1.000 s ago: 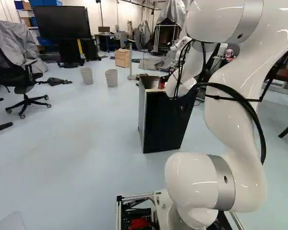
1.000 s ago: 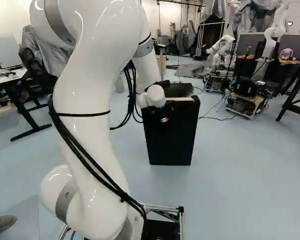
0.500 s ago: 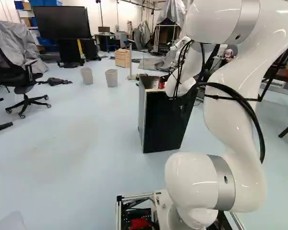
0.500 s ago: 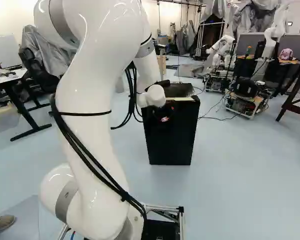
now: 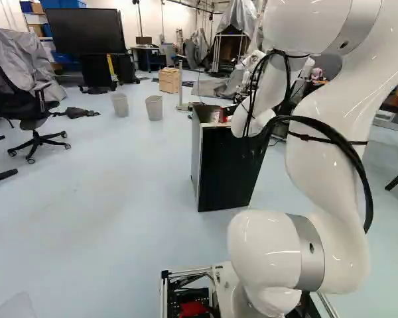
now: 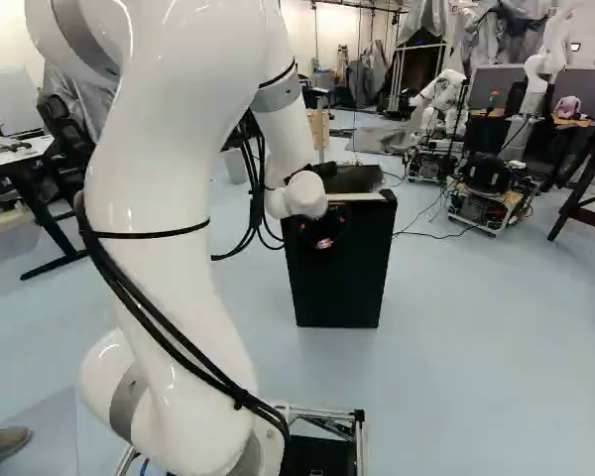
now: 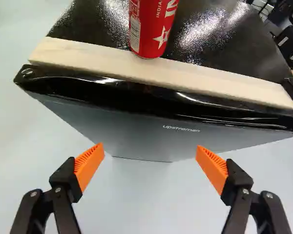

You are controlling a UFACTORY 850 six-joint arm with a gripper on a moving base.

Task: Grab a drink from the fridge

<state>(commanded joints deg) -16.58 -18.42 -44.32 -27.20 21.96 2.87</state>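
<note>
In the right base view my gripper (image 6: 323, 241) is a dark shape with a small orange-red patch, against the upper part of the black fridge (image 6: 339, 288); its fingertips are hard to make out. The wrist view has the gripper (image 7: 150, 163) open and empty, its orange pads wide apart in front of the fridge's grey, shiny door (image 7: 136, 131). A red drink can (image 7: 153, 29) stands upright on the glossy black fridge top, just behind a pale wooden strip (image 7: 161, 73), ahead of the fingers. The door looks closed; the inside of the fridge is hidden.
Two grey bins (image 5: 154, 107) and a wooden drawer box (image 5: 169, 79) stand beyond the fridge to its left. An office chair (image 5: 34, 112) is at the far left. Another robot (image 6: 491, 183) stands at the back right, with cables on the floor.
The arm has drawn back slightly, its upper links shifting right in the left base view and left in the right base view. The base and fridge have stayed put.
</note>
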